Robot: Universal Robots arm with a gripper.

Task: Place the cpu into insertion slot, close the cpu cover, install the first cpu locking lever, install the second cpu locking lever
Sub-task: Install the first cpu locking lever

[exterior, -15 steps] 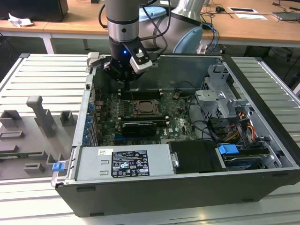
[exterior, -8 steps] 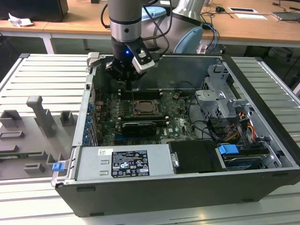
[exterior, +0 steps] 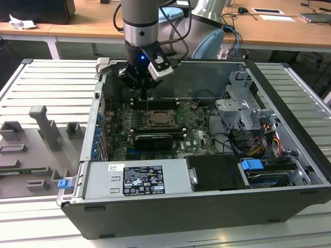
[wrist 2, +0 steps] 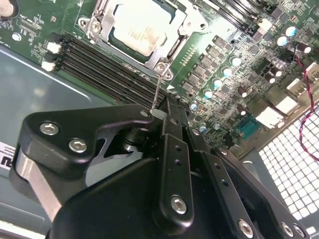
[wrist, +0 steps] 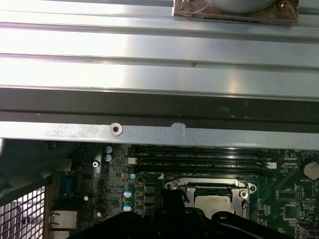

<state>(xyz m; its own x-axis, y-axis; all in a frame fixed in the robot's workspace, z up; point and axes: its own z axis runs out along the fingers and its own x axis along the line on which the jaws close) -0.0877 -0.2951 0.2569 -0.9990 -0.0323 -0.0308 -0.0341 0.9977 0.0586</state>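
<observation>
**Gripper pinched on lever wire at CPU socket, cpu seated under cover**

Exterior view, lower frame: open black computer case [exterior: 207,217] on a slatted metal table [exterior: 46,77]. The grey power supply box carries a dark sticker [exterior: 142,179] with white print and logos, too small to read. A second small white tag sits just left of it. Blue tab [exterior: 252,166] at lower right, grey plastic fixtures [exterior: 46,129] at the exterior view's left.

Mid frame: black card [exterior: 151,140] lies on the green motherboard [wrist 2: 219,64], and just behind it is the cpu [exterior: 155,121]. Drive cage [exterior: 238,111] at right.

In the second wrist view the cpu [wrist 2: 142,25] sits flat in the insertion slot [wrist 2: 162,67], with the cpu cover [wrist 2: 175,47] down around it and the silver top showing through the window. Print on the chip is not legible. Memory slots [wrist 2: 99,64] run just beside the socket.

The gripper [exterior: 144,95] hangs upper centre, behind the socket. Its fingers are together, and the tip [wrist 2: 158,110] is clamped on a thin locking lever [wrist 2: 157,89] that rises tilted from the socket corner.

Far: wooden desk [exterior: 258,26] along the top edge with papers and cables
</observation>
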